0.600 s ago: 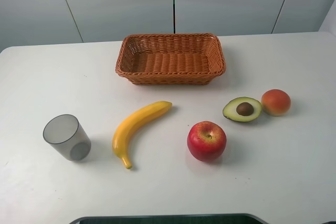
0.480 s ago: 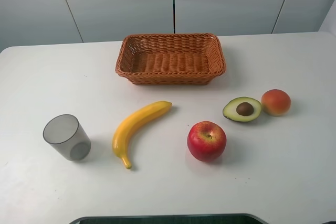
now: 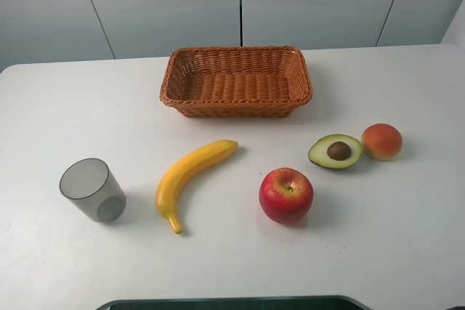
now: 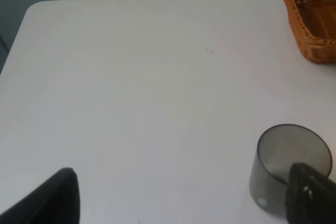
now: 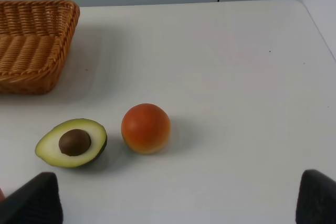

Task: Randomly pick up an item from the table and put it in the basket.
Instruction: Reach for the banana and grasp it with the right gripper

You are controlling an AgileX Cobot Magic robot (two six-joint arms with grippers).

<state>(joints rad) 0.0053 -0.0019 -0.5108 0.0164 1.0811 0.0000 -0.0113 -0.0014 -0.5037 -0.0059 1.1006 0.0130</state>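
The yellow banana point(image 3: 190, 172) lies on the white table point(image 3: 392, 245), in front of the empty wicker basket point(image 3: 232, 109). No arm shows in the exterior view. In the left wrist view my left gripper point(image 4: 184, 184) is open and empty, its fingertips point(image 4: 59, 199) wide apart above bare table, one tip in front of the grey cup point(image 4: 286, 163); a basket corner point(image 4: 311, 22) shows there. My right gripper point(image 5: 178, 184) is open and empty, short of the halved avocado point(image 5: 72, 142); the basket's end point(image 5: 31, 45) shows there. The banana is out of both wrist views.
A grey translucent cup point(image 3: 91, 189) stands left of the banana. A red apple point(image 3: 285, 194) sits right of it. The halved avocado point(image 3: 335, 151) and a round orange-red fruit point(image 3: 381, 141) point(image 5: 146, 128) lie further right. A dark edge point(image 3: 232, 303) borders the table front.
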